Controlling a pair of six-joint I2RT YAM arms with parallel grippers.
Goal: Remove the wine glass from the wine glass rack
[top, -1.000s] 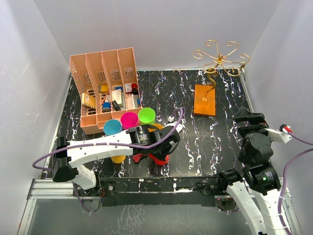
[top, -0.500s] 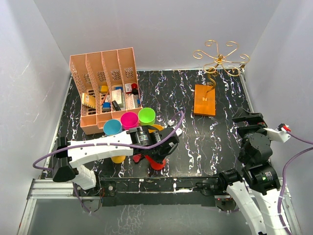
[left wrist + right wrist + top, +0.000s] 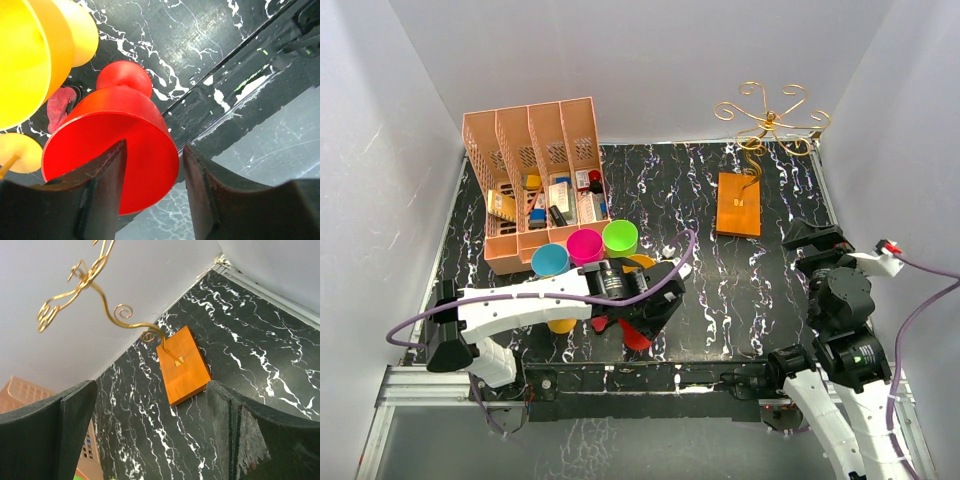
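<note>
Left wrist view: our left claw [image 3: 156,146] stands spread around the red plastic wine glass [image 3: 110,125] at six o'clock. We judge this the set-down step; next, a clean upward retreat.

The left tool [image 3: 154,152] is straddling the bowl of a red wine glass [image 3: 115,120], a narrow gap showing beside one finger [image 3: 200,190], with yellow cups [image 3: 30,55] sitting alongside on the black marbled bench [image 3: 190,30]

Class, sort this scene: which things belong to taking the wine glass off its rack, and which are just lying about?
Job: red wine glass, wine glass rack, left gripper.
Lying about: pink file organiser, blue cup, pink cup, green cup, yellow cups.
</note>
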